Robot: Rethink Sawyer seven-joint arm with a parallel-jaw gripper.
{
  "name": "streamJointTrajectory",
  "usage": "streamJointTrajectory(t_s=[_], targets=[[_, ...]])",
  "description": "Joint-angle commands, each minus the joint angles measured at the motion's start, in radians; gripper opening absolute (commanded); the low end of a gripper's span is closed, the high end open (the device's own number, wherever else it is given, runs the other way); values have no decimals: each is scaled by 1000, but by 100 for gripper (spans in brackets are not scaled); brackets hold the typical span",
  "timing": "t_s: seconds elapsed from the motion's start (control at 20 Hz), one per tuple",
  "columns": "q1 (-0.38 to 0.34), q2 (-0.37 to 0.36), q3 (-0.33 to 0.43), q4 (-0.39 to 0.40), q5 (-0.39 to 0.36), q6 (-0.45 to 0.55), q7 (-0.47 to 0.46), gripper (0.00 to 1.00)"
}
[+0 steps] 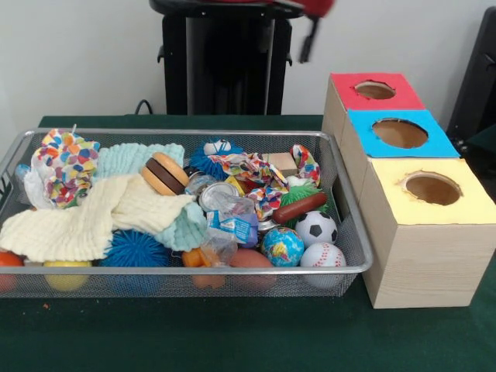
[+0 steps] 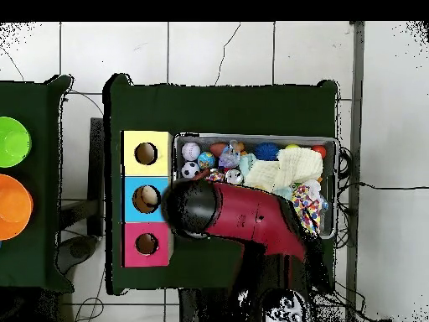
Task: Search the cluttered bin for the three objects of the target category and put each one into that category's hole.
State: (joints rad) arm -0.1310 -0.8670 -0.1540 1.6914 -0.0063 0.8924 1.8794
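Observation:
The bin of silver wire mesh is full of toys and cloths; it also shows in the overhead view. No yellow duckling shows. A blue fuzzy toy with eyes lies at the bin's far side. Of my gripper only a dark piece shows, hanging at the top edge, well above the bin and left of the boxes. In the overhead view my red arm reaches over the bin's corner, and its black head sits between the bin and the blue box, hiding the gripper.
Three wooden boxes with holes stand beside the bin: red, blue, yellow. In the bin lie a soccer ball, baseball, globe ball, toy sausage, cream cloth and blue spiky ball.

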Motion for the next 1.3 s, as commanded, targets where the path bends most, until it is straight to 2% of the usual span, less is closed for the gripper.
streamJointTrajectory(t_s=[0.05, 0.15, 0.25, 0.3, 0.35, 0.45, 0.5, 0.65, 0.8, 0.95, 1.05, 1.2, 1.3], targets=[[-290, -34, 132, 12, -109, 5, -456, 100], [-371, 10, 177, -5, -136, -28, -490, 100], [-434, 147, 226, -46, -200, -124, -484, 100], [-456, 219, 245, -64, -238, -230, -453, 100], [-452, 286, 237, -104, -277, -237, -422, 100], [-440, 371, 230, -160, -316, -246, -355, 100], [-434, 397, 232, -185, -335, -204, -350, 100], [-430, 413, 256, -165, -344, -232, -304, 100], [-442, 425, 303, -142, -363, -289, -304, 100], [-447, 463, 323, -189, -391, -307, -297, 100], [-452, 491, 337, -251, -412, -263, -324, 100], [-440, 466, 335, -302, -418, -175, -315, 100], [-448, 459, 357, -332, -414, -104, -347, 100]])
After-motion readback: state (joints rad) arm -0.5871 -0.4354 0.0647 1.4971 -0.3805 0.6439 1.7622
